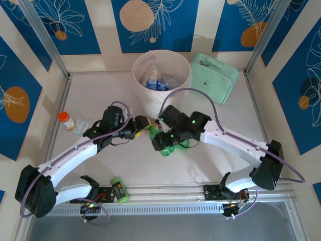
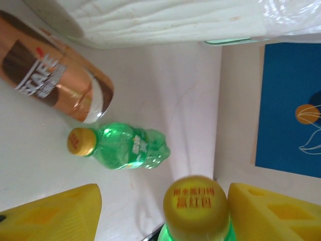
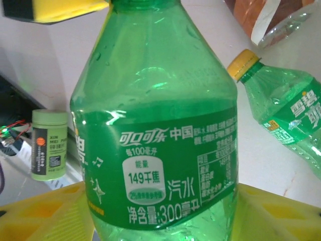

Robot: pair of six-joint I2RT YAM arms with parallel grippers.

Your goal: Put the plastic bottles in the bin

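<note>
Right fingers (image 3: 40,216) look closed on the body of a green plastic soda bottle (image 3: 155,125), one pad each side. Left fingers (image 2: 273,211) are open and straddle its yellow cap (image 2: 195,205): one pad touches, the other stands off.

Round pale cream plastic bin (image 1: 150,103) sits just beyond both sets of fingers, with clear blue-labelled bottles (image 1: 156,84) inside.

Held bottle's long axis runs from right fingers to left, cap toward left. Right arm has it, so my call is that left closes on the cap next.

Ahead of left fingers, flat on the tabletop (image 1: 150,170): brown-labelled plastic bottle (image 2: 55,78), lying diagonal, then a smaller green bottle (image 2: 128,146), lying crosswise.
</note>
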